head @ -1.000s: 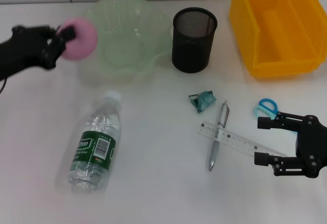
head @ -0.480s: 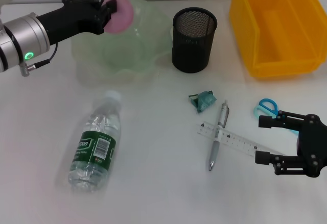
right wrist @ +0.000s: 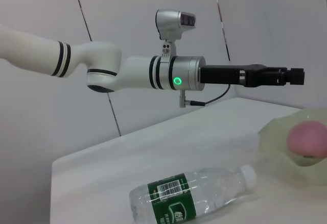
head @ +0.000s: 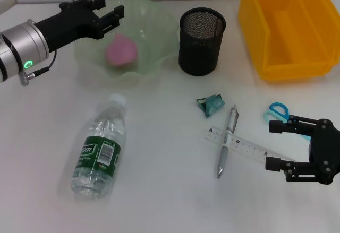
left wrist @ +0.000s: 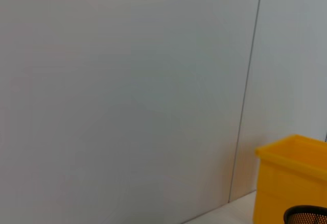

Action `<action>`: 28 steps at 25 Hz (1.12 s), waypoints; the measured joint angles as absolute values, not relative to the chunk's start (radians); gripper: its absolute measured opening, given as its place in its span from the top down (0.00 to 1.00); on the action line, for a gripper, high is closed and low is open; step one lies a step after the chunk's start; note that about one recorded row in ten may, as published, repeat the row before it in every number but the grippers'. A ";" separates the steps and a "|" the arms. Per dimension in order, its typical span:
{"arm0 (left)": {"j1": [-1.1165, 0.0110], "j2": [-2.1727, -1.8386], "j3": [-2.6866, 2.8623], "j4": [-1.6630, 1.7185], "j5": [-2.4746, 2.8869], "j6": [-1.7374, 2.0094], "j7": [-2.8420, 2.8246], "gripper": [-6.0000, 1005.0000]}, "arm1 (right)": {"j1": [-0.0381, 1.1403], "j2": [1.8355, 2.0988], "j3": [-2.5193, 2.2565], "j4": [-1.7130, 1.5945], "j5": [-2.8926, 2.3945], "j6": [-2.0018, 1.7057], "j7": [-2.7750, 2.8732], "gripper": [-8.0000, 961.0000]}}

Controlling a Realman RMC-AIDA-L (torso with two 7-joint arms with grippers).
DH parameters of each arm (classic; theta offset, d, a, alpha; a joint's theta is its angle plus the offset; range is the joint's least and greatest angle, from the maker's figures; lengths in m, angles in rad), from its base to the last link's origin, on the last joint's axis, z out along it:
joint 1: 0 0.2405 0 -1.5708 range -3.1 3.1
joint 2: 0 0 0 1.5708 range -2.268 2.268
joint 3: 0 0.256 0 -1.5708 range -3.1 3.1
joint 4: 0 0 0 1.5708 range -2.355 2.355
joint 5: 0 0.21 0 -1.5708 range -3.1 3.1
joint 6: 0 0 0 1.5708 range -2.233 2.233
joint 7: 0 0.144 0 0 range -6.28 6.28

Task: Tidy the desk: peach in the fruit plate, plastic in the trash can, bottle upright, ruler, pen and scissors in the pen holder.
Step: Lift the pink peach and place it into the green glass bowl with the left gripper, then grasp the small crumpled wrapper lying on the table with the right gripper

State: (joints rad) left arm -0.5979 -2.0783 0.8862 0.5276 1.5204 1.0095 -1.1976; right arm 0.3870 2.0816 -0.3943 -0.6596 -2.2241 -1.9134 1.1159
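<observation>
The pink peach [head: 121, 51] lies inside the pale green fruit plate [head: 159, 58]; it also shows in the right wrist view [right wrist: 308, 138]. My left gripper [head: 110, 7] is open and empty, just above the plate's far left rim. The clear bottle [head: 101, 150] lies on its side at the front left. The teal plastic scrap [head: 211, 104], the pen [head: 227, 140], the ruler [head: 247, 147] and the blue scissors [head: 276, 111] lie on the table at the right. The pen lies across the ruler. My right gripper [head: 271, 146] is open and empty beside the ruler's end and the scissors.
The black mesh pen holder [head: 202, 41] stands right of the plate. A yellow bin [head: 287, 26] stands at the back right and shows in the left wrist view [left wrist: 296, 183]. The bottle [right wrist: 194, 196] and the left arm's gripper [right wrist: 286, 76] show in the right wrist view.
My left gripper carried the peach to the right over the plate and opened. The peach now lies in the plate. The right arm has not moved.
</observation>
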 joint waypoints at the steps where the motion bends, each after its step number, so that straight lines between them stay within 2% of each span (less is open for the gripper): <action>1: -0.597 -2.078 0.886 0.526 1.520 1.011 -1.196 0.62 | 0.387 2.082 -0.394 -0.660 -2.224 -1.914 1.116 0.14; 6: -0.586 -2.074 0.887 0.527 1.520 1.050 -1.191 0.47 | 0.383 2.081 -0.393 -0.662 -2.204 -1.920 1.129 0.15; 10: -0.505 -2.069 0.888 0.569 1.525 1.289 -1.155 0.33 | 0.376 2.076 -0.393 -0.705 -2.180 -1.956 1.217 0.15; 12: -0.505 -2.069 0.888 0.569 1.525 1.289 -1.155 0.26 | 0.376 2.074 -0.391 -0.753 -2.163 -1.987 1.288 0.15; 14: -0.408 -2.067 0.917 0.582 1.530 1.497 -1.038 0.18 | 0.377 2.074 -0.391 -0.819 -2.147 -2.028 1.355 0.15; 19: -0.318 -2.067 0.954 0.580 1.531 1.563 -0.940 0.18 | 0.410 2.078 -0.406 -1.097 -2.134 -2.070 1.654 0.15; 23: -0.261 -2.065 0.959 0.577 1.531 1.576 -0.929 0.19 | 0.448 2.071 -0.490 -1.306 -2.170 -2.063 1.899 0.16; 28: -0.243 -2.064 0.960 0.576 1.531 1.589 -0.929 0.19 | 0.484 2.074 -0.710 -1.557 -2.310 -2.035 2.106 0.16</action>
State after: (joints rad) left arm -0.2431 -2.0642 0.9603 0.5763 1.5310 1.5887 -0.9295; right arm 0.4840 2.0742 -0.7100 -1.5575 -2.3098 -2.0347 2.1065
